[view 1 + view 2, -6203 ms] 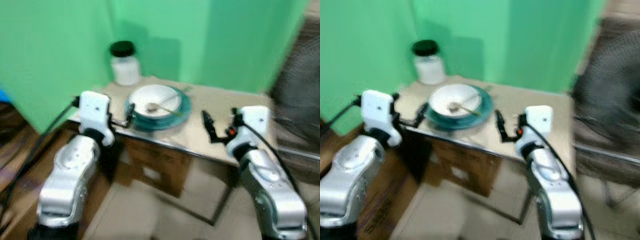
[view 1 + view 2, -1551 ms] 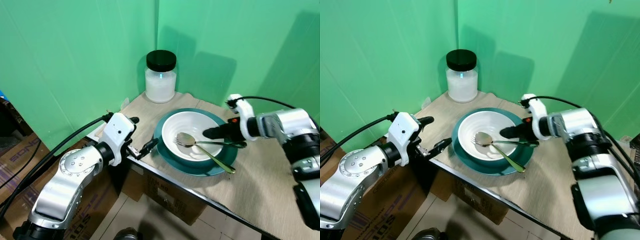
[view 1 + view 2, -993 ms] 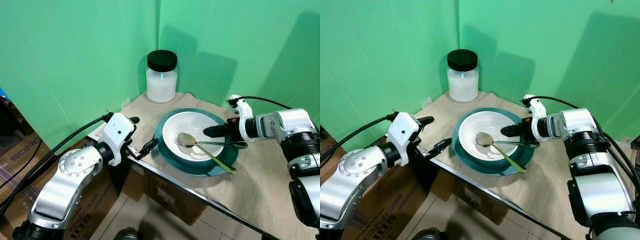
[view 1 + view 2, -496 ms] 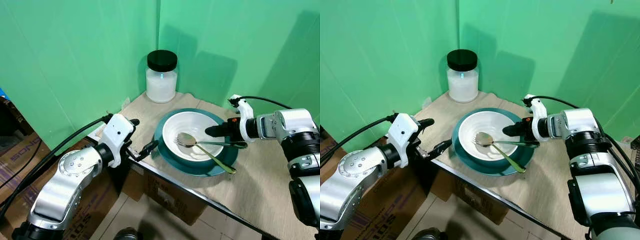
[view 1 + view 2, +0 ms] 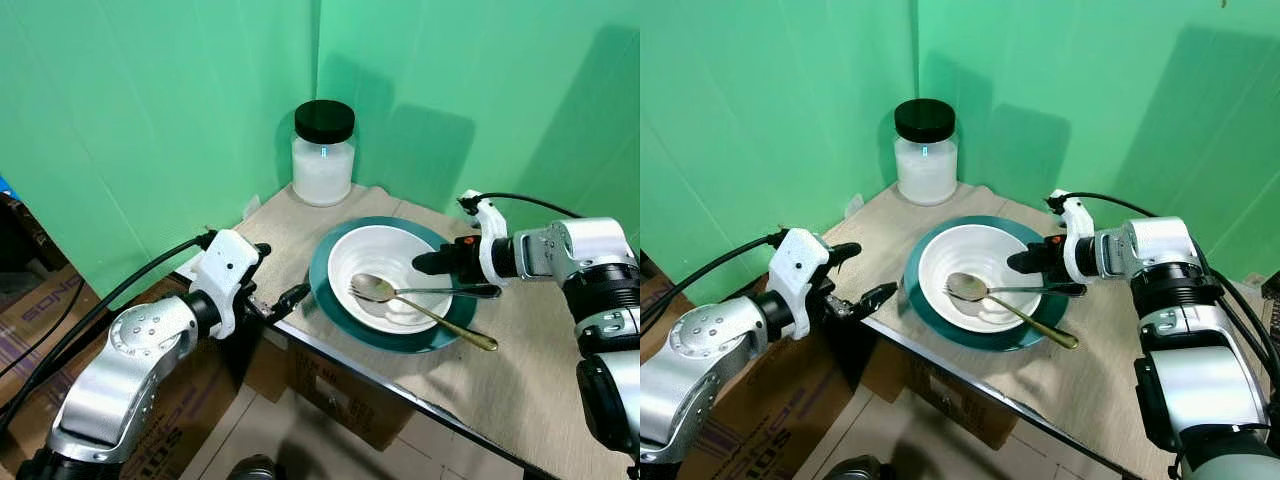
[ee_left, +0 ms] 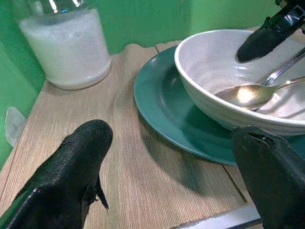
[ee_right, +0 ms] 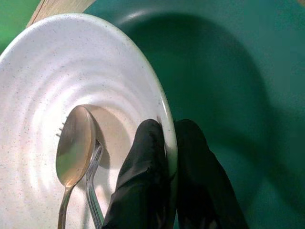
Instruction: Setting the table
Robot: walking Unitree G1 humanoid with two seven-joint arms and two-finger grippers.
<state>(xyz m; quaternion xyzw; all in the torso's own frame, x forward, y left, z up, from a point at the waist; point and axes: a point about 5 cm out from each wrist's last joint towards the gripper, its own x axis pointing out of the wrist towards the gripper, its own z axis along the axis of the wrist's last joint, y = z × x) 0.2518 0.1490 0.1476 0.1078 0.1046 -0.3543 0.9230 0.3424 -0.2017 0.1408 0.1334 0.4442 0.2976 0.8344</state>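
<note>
- Right now the right gripper [image 7: 170, 157] has its jaws pinched on the rim of the white bowl [image 5: 390, 277]
- the bowl sits on a teal plate [image 5: 340, 308] on the table [image 5: 520, 370], holding a spoon [image 5: 372, 288] and a fork [image 7: 93, 176]
- left gripper [image 6: 171, 167] hovers at the table's edge, jaws wide
- white-filled jar [image 5: 322, 154] stands behind

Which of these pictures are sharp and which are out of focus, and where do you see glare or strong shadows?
Both eye views are sharp, with soft arm shadows on the green wall. In the left wrist view the left gripper fingers are blurred, while the bowl stays clear and the spoon glints. In the right wrist view the right gripper pinches the bowl rim; the plate lies in dark shadow.
</note>
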